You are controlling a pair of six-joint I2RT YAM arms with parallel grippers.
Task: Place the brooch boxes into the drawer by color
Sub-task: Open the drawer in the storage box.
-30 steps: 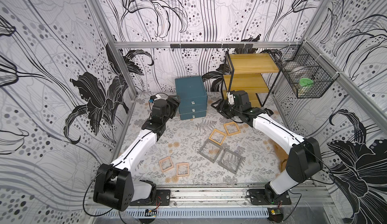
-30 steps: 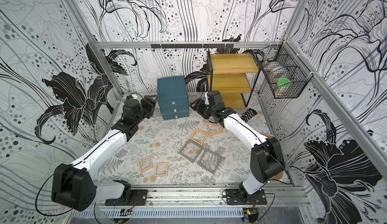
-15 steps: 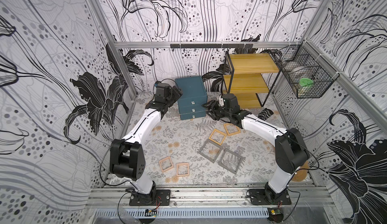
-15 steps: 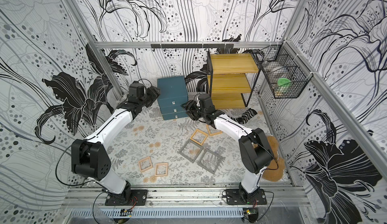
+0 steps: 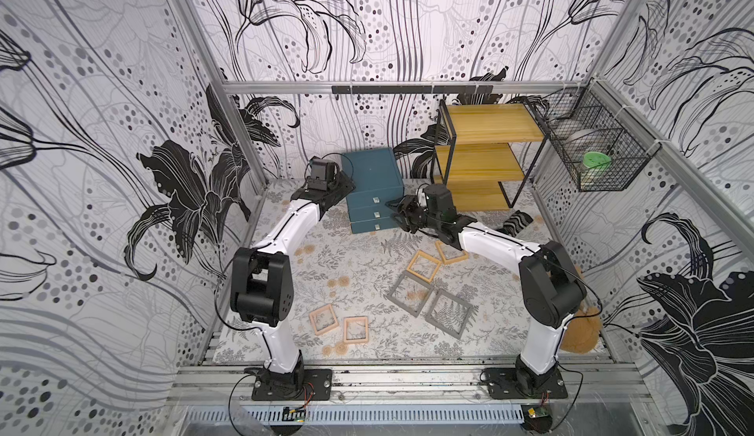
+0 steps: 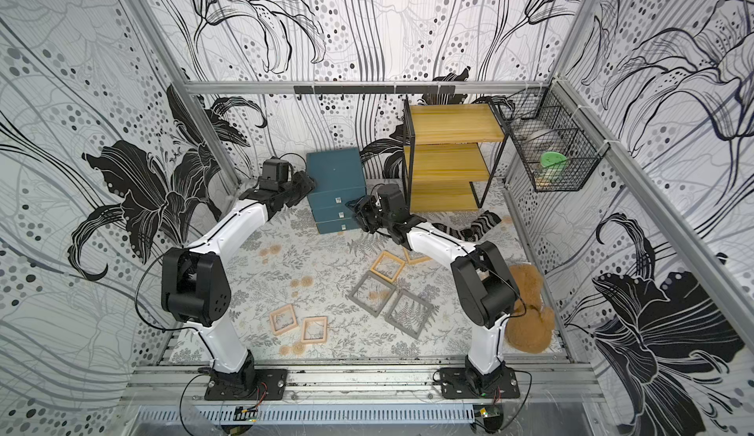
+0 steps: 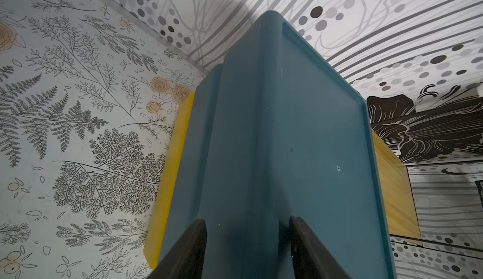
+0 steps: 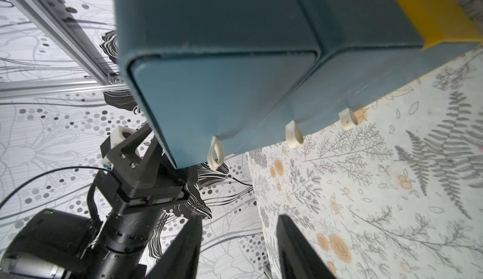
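1. A fern-and-rose printed mat (image 5: 359, 250) covers the floor, boxed in by black-and-white lily wallpaper. Take 12 o'clock as the back wall.
2. The drawer (image 5: 373, 177) stands at the mat's 12 o'clock with all three fronts shut. The six brooch boxes (image 5: 424, 264) lie loose on the mat toward 5 and 6 o'clock of it: yellow pair nearest, grey pair (image 5: 411, 293) behind them, pinkish-tan pair (image 5: 355, 330) farthest. Sorting has not begun, so the step in hand looks like opening a drawer.
3. The next move calls for the right gripper (image 8: 239, 220) to reach a knob, close on it and draw it toward 6 o'clock while the chest is kept from sliding.
4. That gripper sits just beside the chest's front, at its 4 o'clock, with its jaws apart and empty. The top knob (image 8: 215, 152) is near but not between them, and the other two knobs lie farther along.
5. The left gripper (image 7: 248, 228) is at the chest's 9 o'clock. Its jaws are parted and straddle a corner edge of the teal body; whether the pads actually press on it is hard to tell from this angle.
6. Farther out, the yellow-wood shelf (image 5: 483, 160) stands at the chest's 3 o'clock and a striped sock (image 5: 516, 222) at its 4 o'clock.
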